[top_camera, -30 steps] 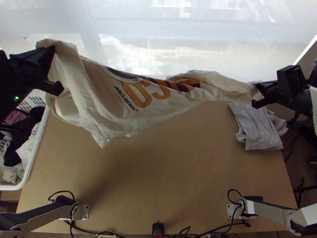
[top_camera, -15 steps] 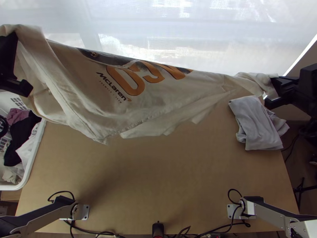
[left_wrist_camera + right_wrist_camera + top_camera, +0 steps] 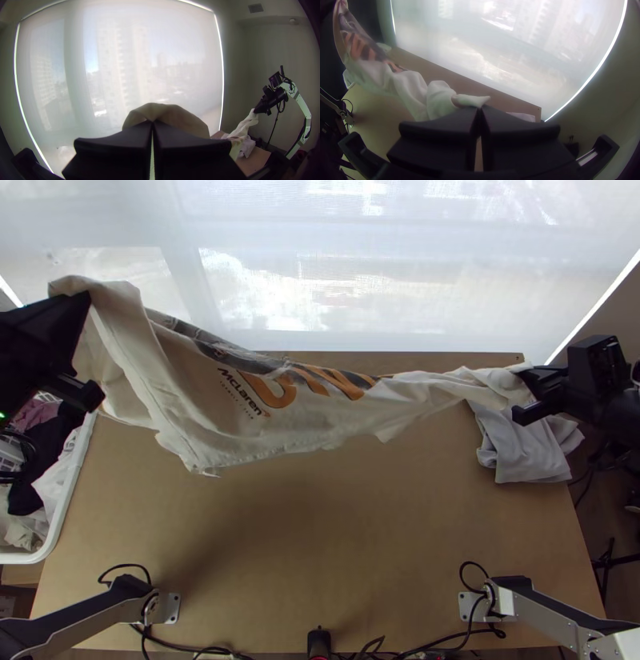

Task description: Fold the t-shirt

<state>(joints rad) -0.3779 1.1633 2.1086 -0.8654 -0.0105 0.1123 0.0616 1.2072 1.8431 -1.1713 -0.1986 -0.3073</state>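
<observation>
Table, far edge newly bared, left end effector, right end effector gripping t-shirt

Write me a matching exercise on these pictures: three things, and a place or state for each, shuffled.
1. T-shirt
2. Grey cloth
3. White basket

A. Loosely folded on the table
B. Full of jumbled fabric, at the top view's left edge
C. Stretched between left gripper and right gripper

Pairs: 1-C, 2-A, 3-B
</observation>
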